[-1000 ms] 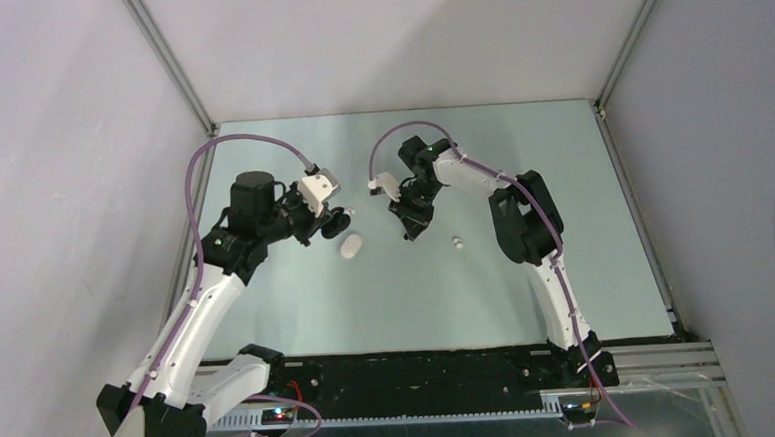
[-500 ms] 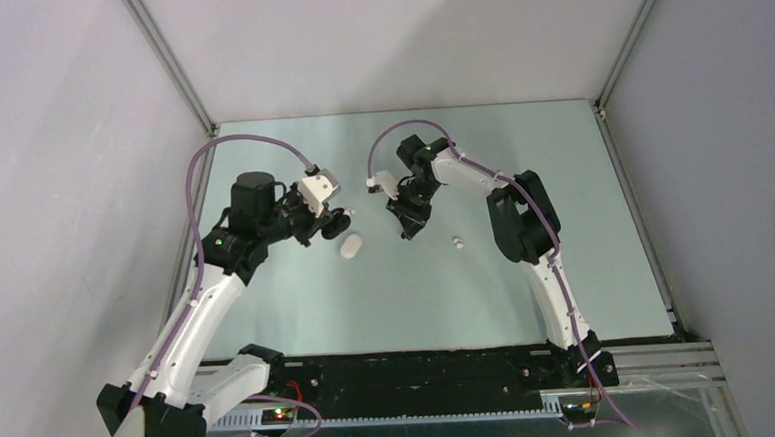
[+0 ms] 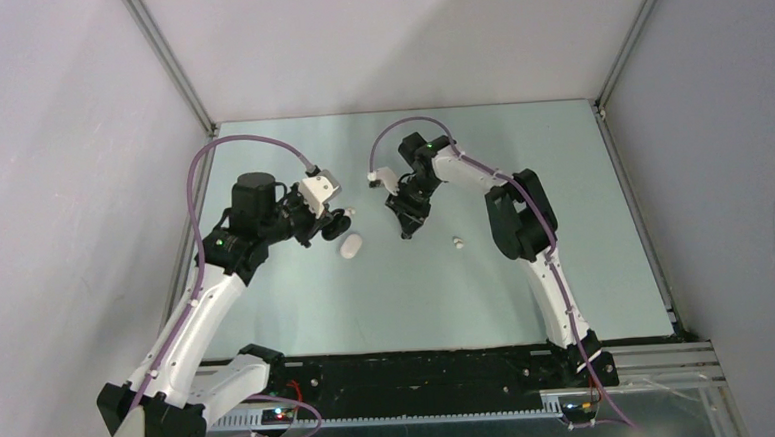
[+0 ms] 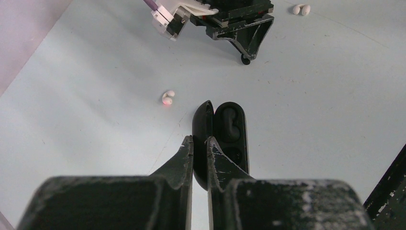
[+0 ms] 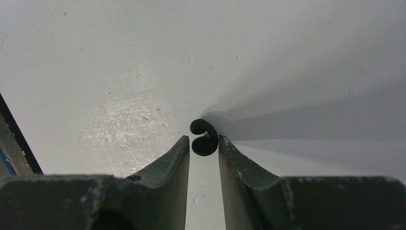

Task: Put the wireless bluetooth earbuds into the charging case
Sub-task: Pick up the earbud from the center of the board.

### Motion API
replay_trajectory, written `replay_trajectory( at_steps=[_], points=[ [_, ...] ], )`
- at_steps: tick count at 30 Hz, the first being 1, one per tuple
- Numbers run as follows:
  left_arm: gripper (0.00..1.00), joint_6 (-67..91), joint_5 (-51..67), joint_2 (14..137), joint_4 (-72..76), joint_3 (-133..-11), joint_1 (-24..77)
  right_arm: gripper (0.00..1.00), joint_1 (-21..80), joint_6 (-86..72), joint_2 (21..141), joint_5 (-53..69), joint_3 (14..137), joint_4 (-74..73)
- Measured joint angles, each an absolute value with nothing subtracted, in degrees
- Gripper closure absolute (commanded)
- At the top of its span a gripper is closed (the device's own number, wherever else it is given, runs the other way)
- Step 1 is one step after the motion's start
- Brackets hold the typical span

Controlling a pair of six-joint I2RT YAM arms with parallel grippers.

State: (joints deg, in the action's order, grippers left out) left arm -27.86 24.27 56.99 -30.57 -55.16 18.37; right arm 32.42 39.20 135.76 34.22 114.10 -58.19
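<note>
Earbuds lay scattered: one glossy black bean-shaped plastic earbud (image 5: 204, 139) sat between the part-open matte fingers of the right gripper (image 5: 203, 142), low over the pale table (image 5: 287, 57), presumably ready to be picked up for its case. The left gripper (image 4: 199, 140) was clamped on the raised lid of the smooth black oval charging case (image 4: 231, 127), likely steadying it with its moulded wells facing up. One white plastic earbud (image 4: 301, 9) sat well apart from it, and another white earbud (image 4: 167, 97) lay near the case.
</note>
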Motion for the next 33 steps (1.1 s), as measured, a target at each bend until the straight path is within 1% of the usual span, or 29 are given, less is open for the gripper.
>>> replay_trajectory(
  at_steps=[5,15,21,24,27,30,33],
  points=[
    [1.0,-27.9,24.3,57.0,-30.6,-55.2,18.4,0.76,32.2,39.1,135.8,35.1,114.3,-58.3],
    [1.0,-27.9,24.3,57.0,-30.6,-55.1,18.4,1.0,32.0,39.1,135.8,36.9,114.4,-59.0],
    [1.0,-27.5,24.2,57.0,-30.6,-55.2,18.6,1.0,32.0,41.3,135.5,38.4,114.6,-59.9],
    [1.0,-27.4,24.1,57.7,-30.6,-55.4,18.7,1.0,31.7,43.7,133.4,39.7,113.2,-59.9],
    [1.0,-26.9,24.2,60.0,-30.6,-56.7,18.7,1.0,31.4,46.5,126.4,41.2,107.7,-58.5],
    [1.0,-26.4,24.6,63.6,-30.6,-59.4,18.7,1.0,30.9,50.0,115.8,42.8,101.9,-57.1],
    [1.0,-25.6,26.1,67.8,-30.5,-62.8,18.7,1.0,30.6,53.0,106.3,44.1,99.8,-56.1]
  ],
)
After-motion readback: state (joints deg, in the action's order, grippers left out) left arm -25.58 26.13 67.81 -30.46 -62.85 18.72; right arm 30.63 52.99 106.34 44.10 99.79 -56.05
